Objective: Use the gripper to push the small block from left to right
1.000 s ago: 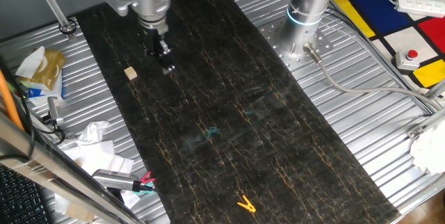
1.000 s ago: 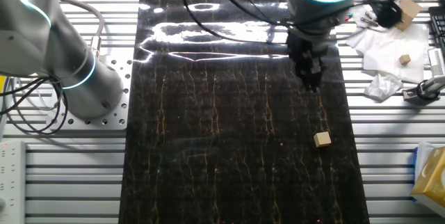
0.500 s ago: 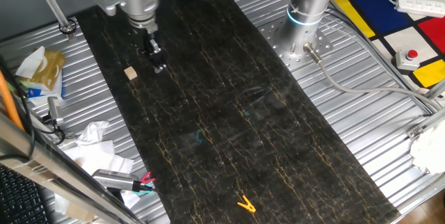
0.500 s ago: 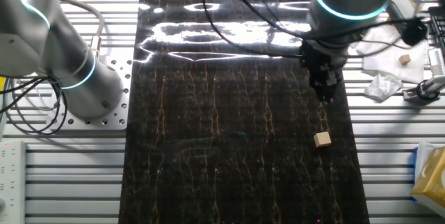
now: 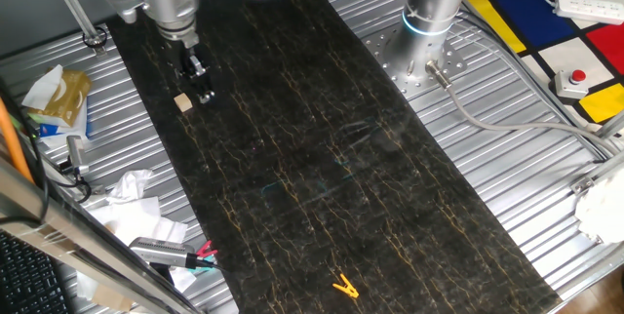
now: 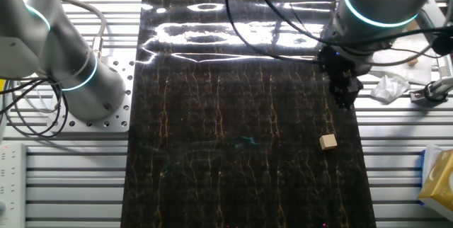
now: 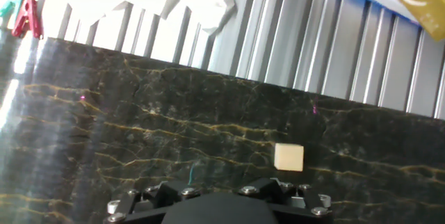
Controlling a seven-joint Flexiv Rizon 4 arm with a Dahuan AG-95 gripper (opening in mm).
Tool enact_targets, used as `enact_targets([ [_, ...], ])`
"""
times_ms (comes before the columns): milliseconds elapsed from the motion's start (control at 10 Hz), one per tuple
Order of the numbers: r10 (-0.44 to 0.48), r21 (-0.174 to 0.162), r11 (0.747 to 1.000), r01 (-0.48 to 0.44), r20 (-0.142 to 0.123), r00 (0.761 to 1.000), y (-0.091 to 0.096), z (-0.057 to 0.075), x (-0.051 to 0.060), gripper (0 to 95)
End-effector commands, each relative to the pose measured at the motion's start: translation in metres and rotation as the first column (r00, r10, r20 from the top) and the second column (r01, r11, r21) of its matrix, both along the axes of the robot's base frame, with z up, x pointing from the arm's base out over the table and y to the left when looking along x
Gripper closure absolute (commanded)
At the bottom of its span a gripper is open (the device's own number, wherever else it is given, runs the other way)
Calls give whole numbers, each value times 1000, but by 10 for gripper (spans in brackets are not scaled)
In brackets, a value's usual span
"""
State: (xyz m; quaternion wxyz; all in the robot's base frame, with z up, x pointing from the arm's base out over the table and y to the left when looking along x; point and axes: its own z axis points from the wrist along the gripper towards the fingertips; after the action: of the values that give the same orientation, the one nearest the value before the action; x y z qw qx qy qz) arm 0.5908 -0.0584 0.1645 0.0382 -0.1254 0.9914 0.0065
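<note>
Dark marbled matting (image 5: 322, 148) with gold veins is laid over a ribbed metal table (image 5: 546, 187). Near the mat's edge, the small block (image 5: 182, 103) is seen resting flat; being a cube, no long axis can be made out, and its faces are turned slightly askew to the mat's edge in the hand view. The gripper (image 5: 203, 93) is held well above the mat near the block, apart from it. Its fingers are apart, and are cut off in the hand view. A yellow clip (image 5: 344, 286) is seen well apart.
</note>
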Motion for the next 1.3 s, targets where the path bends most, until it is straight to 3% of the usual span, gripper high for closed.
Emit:
enact_targets([
  [100,18,5,1000,-18,0,1000,-7,2,4,190],
  [500,20,16,1000,-20,1,1000,-19,-2,11,190],
  [1300,10,19,1000,-10,-1,1000,-18,-8,32,190],
])
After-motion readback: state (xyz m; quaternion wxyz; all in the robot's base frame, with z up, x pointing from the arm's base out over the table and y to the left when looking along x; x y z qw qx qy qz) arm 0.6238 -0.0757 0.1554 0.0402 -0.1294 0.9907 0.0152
